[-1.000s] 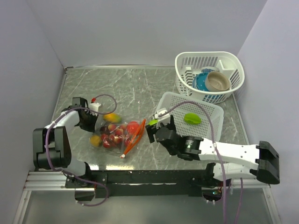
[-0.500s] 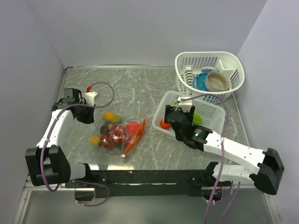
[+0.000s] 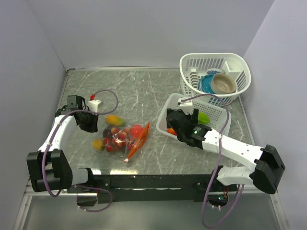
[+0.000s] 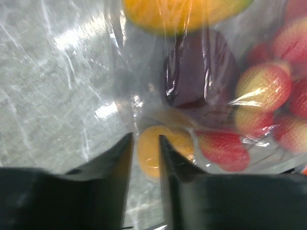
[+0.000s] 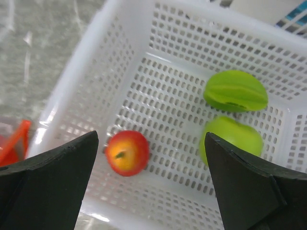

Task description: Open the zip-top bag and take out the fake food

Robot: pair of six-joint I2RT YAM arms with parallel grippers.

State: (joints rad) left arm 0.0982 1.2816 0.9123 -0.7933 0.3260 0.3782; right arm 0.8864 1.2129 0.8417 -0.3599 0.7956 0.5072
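Though the white tray [image 3: 224, 116] by the counter's [image 3: 139, 88] right edge already has three pieces under my spread right jaws, the zip-top bag [image 3: 128, 146] near the front-left corner holds most of the fake food [image 3: 116, 139], the left jaws nearly together at its edge, though whether they pinch film I cannot tell.

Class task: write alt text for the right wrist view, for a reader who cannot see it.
A white slotted tray holds three fake fruits: a red-and-yellow one at lower left and two green ones at right. Black jaws, wide open, frame the bottom; an orange zip strip peeks in at left.
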